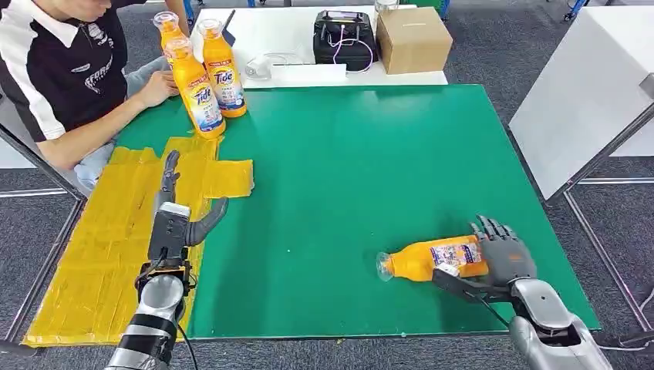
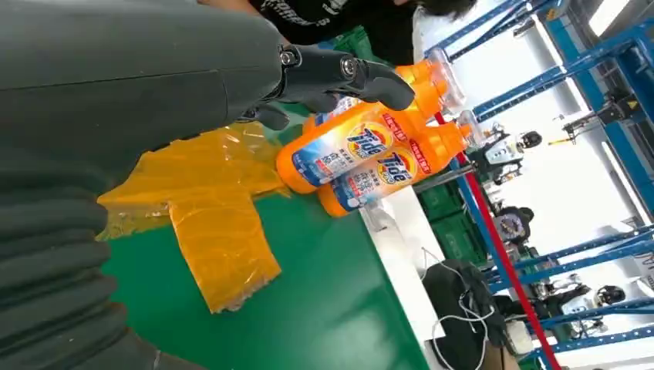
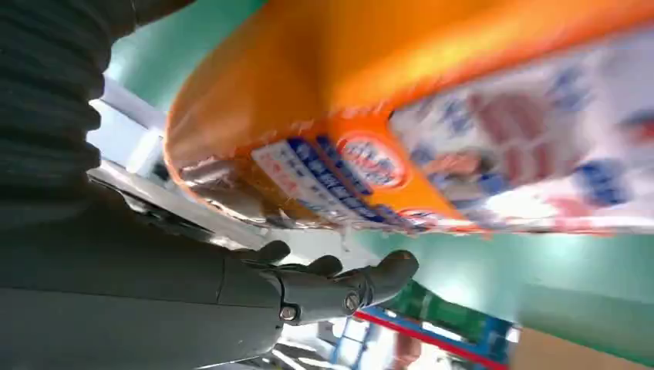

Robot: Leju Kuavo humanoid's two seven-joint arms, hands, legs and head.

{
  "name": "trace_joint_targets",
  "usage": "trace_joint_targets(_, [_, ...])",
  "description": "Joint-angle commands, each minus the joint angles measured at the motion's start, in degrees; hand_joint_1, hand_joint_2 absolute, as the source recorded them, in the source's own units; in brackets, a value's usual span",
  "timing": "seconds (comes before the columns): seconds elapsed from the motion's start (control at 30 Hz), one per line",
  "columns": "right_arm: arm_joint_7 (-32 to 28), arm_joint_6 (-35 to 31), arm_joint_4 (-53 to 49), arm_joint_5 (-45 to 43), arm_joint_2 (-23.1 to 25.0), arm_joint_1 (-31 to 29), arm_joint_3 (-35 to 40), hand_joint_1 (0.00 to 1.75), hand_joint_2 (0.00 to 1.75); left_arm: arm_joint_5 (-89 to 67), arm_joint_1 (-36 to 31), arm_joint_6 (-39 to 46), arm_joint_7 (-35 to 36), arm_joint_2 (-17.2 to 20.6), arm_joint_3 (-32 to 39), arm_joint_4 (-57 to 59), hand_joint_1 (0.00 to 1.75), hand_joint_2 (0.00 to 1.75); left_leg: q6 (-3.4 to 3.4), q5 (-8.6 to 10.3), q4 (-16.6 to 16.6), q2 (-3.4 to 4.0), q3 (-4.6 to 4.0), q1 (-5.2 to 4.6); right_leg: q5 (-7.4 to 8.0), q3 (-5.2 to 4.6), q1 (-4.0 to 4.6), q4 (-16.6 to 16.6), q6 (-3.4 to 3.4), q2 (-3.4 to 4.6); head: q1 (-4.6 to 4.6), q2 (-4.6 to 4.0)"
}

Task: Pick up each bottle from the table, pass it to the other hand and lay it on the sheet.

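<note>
"Tide" on upright orange bottles (image 1: pixel 202 96), other label print and person's shirt (image 1: pixel 58 69) lettering unreadable

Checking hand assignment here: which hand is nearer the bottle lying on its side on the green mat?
Right. The right hand is open over the base of the lying bottle; the left hand hovers across the table over the yellow sheet.

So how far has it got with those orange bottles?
Nothing looks finished: the yellow sheet has no bottle on it. Nothing in hand yet: the right robot hand reaches over a lying bottle at the table's near edge. The left robot hand hovers open over the sheet. Three standing bottles wait by a seated person.
</note>
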Motion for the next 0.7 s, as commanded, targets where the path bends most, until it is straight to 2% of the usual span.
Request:
trace_joint_targets(0.03, [-3.00, -0.14, 7.05, -1.67, -0.26, -4.00, 7.13, 0.00, 1.75, 0.56, -2.82, -0.22, -0.24, 0.36, -1.31, 4.92, 0.00, 1.75, -0.04, -0.04, -0.06, 0.10, 0.27, 0.08, 0.01, 0.33, 0.09, -0.16, -0.04, 0.01, 0.02, 0.00])
trace_joint_targets(0.4, [-3.06, 0.17, 8.05, -1.70, -0.77, -4.55, 8.02, 0.03, 1.75, 0.61, -2.99, -0.24, -0.29, 0.38, -1.39, 5.24, 0.00, 1.75, -0.02, -0.01, -0.03, 0.02, 0.23, 0.04, 0.00, 0.27, 0.05, -0.10, -0.02, -0.03, 0.02, 0.00])
trace_joint_targets(0.43, [-3.06, 0.17, 8.05, -1.70, -0.77, -4.55, 8.02, 0.19, 1.75, 0.61, -2.99, -0.24, -0.29, 0.38, -1.39, 5.24, 0.00, 1.75, -0.04, -0.03, -0.05, 0.04, 0.33, 0.08, 0.00, 0.40, 0.09, -0.17, -0.04, -0.04, 0.00, 0.00])
trace_joint_targets(0.47, [-2.93, 0.45, 8.19, -1.91, -1.01, -4.67, 8.49, 1.48, 1.75, 0.65, -2.95, -0.21, -0.29, 0.41, -1.40, 5.24, 0.00, 1.75, -0.03, -0.02, -0.03, 0.04, 0.27, 0.05, 0.00, 0.31, 0.06, -0.10, -0.03, -0.03, 0.00, 0.00])
trace_joint_targets(0.5, [-2.82, 0.63, 8.40, -1.96, -1.26, -4.75, 8.80, 1.57, 1.75, 0.69, -2.96, -0.21, -0.27, 0.40, -1.39, 5.35, 0.00, 1.75, -0.02, -0.01, -0.03, 0.02, 0.27, 0.04, 0.00, 0.30, 0.05, -0.09, -0.02, -0.03, 0.00, 0.00])
trace_joint_targets(0.53, [-2.75, 0.85, 8.54, -2.20, -1.56, -4.84, 9.21, 1.75, 1.75, 0.71, -2.98, -0.17, -0.27, 0.38, -1.38, 5.40, 0.00, 1.75, -0.04, -0.03, -0.03, 0.06, 0.36, 0.09, 0.01, 0.41, 0.10, -0.15, -0.04, -0.02, 0.00, 0.00])
trace_joint_targets(0.7, [-1.89, 3.09, 9.77, -4.64, -3.08, -5.13, 10.90, 1.75, 1.75, 1.18, -3.35, -0.02, -0.57, 0.28, -1.27, 6.49, 0.00, 1.75, -0.01, -0.01, -0.04, -0.02, 0.30, 0.04, 0.00, 0.36, 0.04, -0.11, -0.01, -0.08, 0.02, 0.00])
